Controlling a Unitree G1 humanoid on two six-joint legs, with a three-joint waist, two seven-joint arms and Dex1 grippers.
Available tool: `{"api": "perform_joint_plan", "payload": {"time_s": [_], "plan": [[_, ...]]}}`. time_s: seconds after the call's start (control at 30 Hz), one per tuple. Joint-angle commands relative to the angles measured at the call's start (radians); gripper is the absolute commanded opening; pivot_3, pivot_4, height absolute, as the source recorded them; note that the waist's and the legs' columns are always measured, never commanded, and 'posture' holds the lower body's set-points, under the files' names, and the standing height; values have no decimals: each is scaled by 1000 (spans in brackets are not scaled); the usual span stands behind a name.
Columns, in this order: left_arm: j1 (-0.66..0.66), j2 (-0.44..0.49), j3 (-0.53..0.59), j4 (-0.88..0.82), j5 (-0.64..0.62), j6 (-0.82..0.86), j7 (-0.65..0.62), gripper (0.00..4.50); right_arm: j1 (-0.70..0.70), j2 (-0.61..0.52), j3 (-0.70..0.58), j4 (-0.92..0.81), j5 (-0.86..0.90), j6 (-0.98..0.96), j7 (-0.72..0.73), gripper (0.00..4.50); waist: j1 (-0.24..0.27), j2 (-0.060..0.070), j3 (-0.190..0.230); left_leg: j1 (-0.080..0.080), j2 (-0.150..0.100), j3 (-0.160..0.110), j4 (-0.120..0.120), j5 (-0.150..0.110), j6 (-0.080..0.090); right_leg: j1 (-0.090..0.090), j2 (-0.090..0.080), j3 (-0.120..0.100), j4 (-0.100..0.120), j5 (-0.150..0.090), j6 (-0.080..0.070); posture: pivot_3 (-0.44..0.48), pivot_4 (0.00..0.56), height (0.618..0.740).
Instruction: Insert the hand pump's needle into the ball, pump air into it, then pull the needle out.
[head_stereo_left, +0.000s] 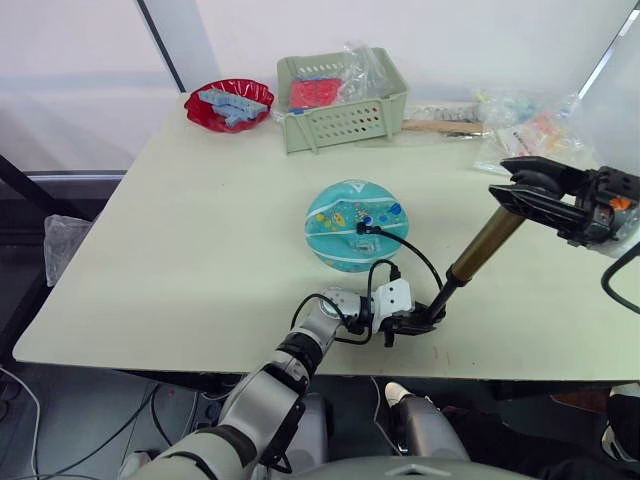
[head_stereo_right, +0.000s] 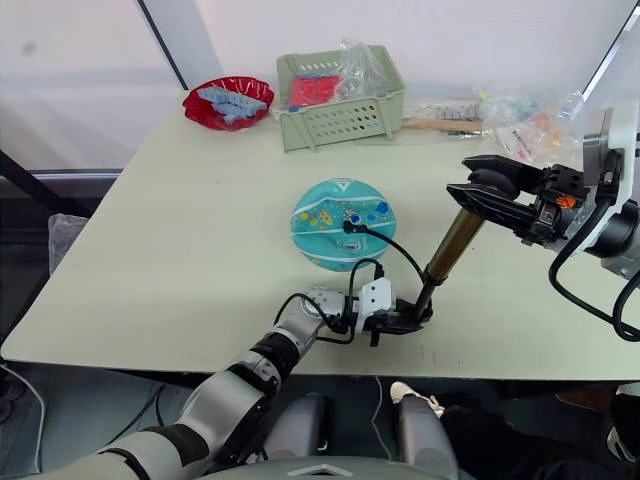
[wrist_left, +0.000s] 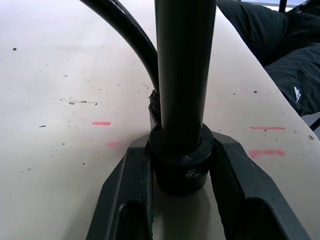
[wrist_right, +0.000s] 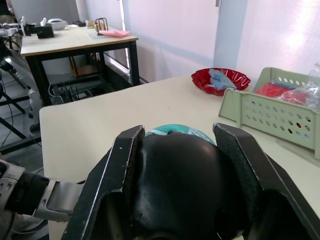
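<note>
The teal ball (head_stereo_left: 352, 222) lies in the middle of the table. The hose's small black fitting (head_stereo_left: 363, 228) sits against the ball's top, and the needle's pin is hidden there. The thin black hose (head_stereo_left: 418, 255) loops from it to the hand pump's lower black end (wrist_left: 180, 167), where my left gripper (head_stereo_left: 420, 320) is shut, low on the table near the front edge. The hand pump (head_stereo_left: 488, 243) slants up to the right, a black rod showing below its brass cylinder. Its upper black handle (wrist_right: 180, 190) is held in my right gripper (head_stereo_left: 532, 190), shut on it above the table.
A green basket (head_stereo_left: 340, 100) with red packets and a red bowl (head_stereo_left: 228, 103) stand at the back. Clear bags (head_stereo_left: 525, 125) lie at the back right. The table's front edge (head_stereo_left: 300, 362) runs just on the near side of my left gripper. Red marks (wrist_left: 101, 123) dot the tabletop.
</note>
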Motion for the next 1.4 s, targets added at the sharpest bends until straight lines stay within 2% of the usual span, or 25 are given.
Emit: {"api": "perform_joint_plan", "payload": {"time_s": [0.03, 0.17, 0.23, 0.33, 0.4, 0.7, 0.8, 1.03, 1.1, 1.4], "plan": [[35, 22, -24, 67, 55, 23, 8, 1081, 98, 52, 52, -42, -154, -107, 34, 1787, 0, -3, -2, 0, 0, 0, 0, 0, 0, 0, 0, 0, 0, 0, 0, 0, 150, 736], [40, 22, -25, 68, 56, 22, 9, 1081, 188, 119, 137, -36, -282, -200, 61, 1787, -2, -7, -5, 8, 1, 0, 0, 0, 0, 7, 0, 0, 0, -3, 4, 0, 150, 736], [40, 24, -25, 70, 58, 21, 12, 1081, 236, 169, 204, -20, -350, -247, 59, 1787, -3, -12, -10, 10, 1, 0, 0, 0, 0, 7, 1, -1, 0, -4, 1, 0, 150, 736], [37, 25, -23, 74, 62, 22, 21, 1081, 303, 213, 310, 50, -513, -365, 82, 1787, -4, -11, -12, 10, 2, 0, 0, 0, 0, 8, 1, 0, 1, -4, 0, 0, 150, 736], [38, 26, -23, 72, 63, 22, 20, 1081, 314, 235, 337, 89, -562, -412, 83, 1787, -3, -16, -19, 11, 2, 0, 0, 0, 0, 8, 1, 0, 1, -4, 0, 0, 150, 736], [40, 32, -23, 81, 69, 17, 16, 1081, 332, 317, 433, 218, -702, -576, 106, 1787, -3, -16, -20, 11, 2, 0, 0, 0, 0, 8, 2, -1, 1, -5, -1, 0, 150, 736], [37, 31, -23, 87, 70, 16, 18, 1081, 306, 320, 406, 205, -679, -575, 104, 1787, -3, -16, -20, 11, 2, 0, 0, 0, 0, 8, 2, 0, 1, -5, -1, 0, 150, 736], [43, 40, -19, 89, 66, 26, 11, 1081, 231, 250, 270, 43, -449, -398, 105, 1787, -2, -12, -17, 9, 2, 0, 0, 0, 0, 7, 1, 0, 1, -5, -2, 0, 150, 736], [44, 43, -21, 92, 69, 21, 10, 1081, 208, 221, 231, 10, -387, -343, 104, 1787, -2, -11, -16, 8, 2, 0, 0, 0, 0, 6, 1, 0, 1, -3, -5, 0, 150, 736], [44, 37, -25, 98, 73, 14, 6, 1081, 16, 51, 50, -37, -112, -116, 81, 1787, -2, -6, -8, 7, 1, -1, -1, 0, 0, 5, 1, -1, 0, -1, -1, 0, 150, 736]]}}
